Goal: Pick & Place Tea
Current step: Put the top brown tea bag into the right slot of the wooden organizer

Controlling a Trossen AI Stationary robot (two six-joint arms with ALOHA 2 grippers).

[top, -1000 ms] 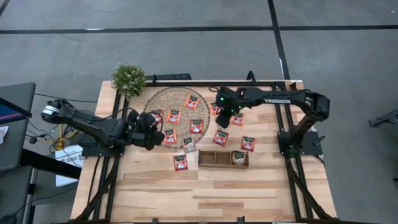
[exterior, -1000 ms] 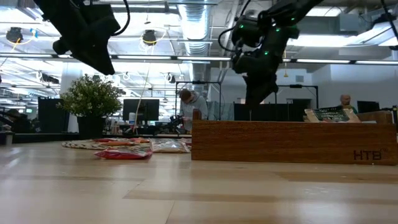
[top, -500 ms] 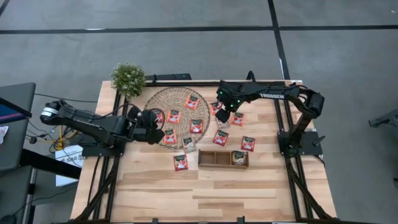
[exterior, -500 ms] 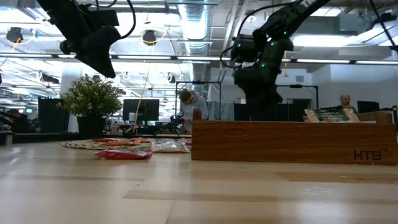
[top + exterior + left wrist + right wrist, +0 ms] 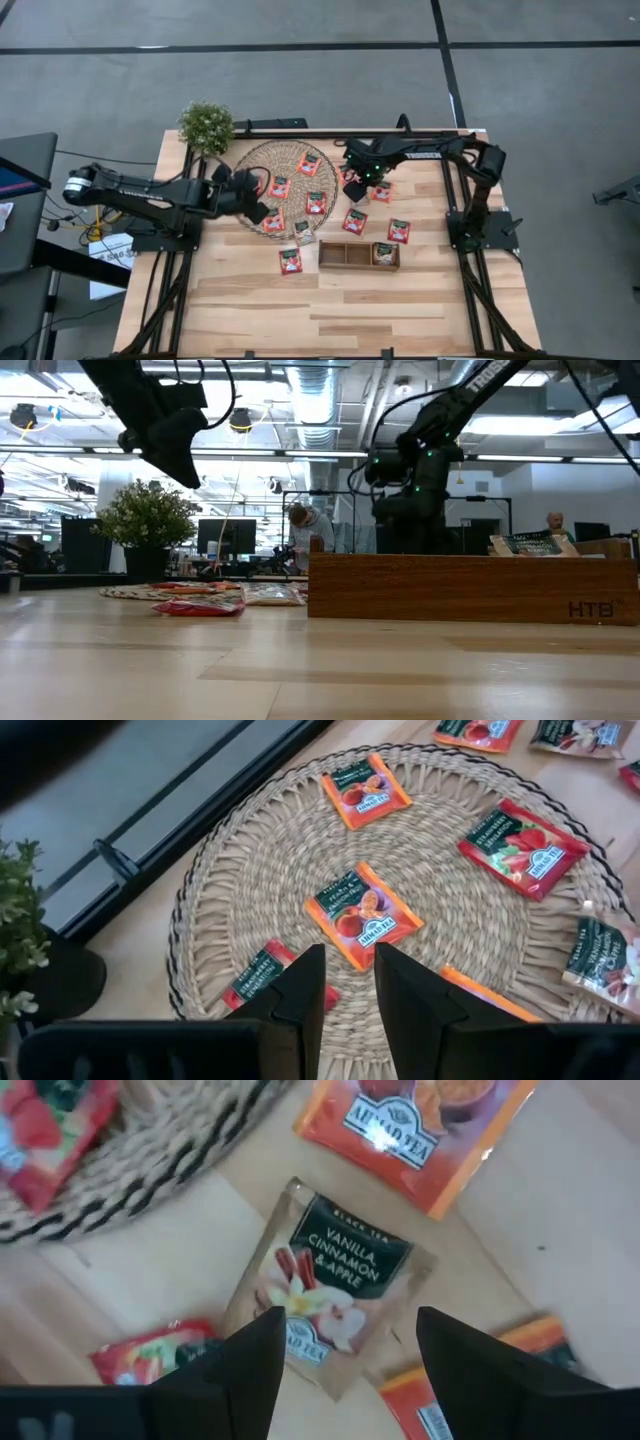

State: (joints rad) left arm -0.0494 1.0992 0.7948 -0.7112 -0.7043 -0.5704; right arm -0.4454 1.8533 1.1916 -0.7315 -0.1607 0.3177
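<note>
Near the bench's far edge, beside the woven mat, the right gripper is hovering, jaws spread, over a vanilla-cinnamon-apple tea sachet: light, thin, probably slippery, best pinched across an edge. Over the mat, the left gripper is waiting, jaws slightly parted.

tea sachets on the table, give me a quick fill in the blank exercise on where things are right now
1. The right end effector hangs with its jaws ____ over a pale vanilla sachet.
2. That sachet lies on the bare table, just off the round woven ____.
3. The left end effector points at an orange sachet lying ____ the mat.
4. The wooden tray has ____ compartments.

Missing words: open; mat; on; three
</note>
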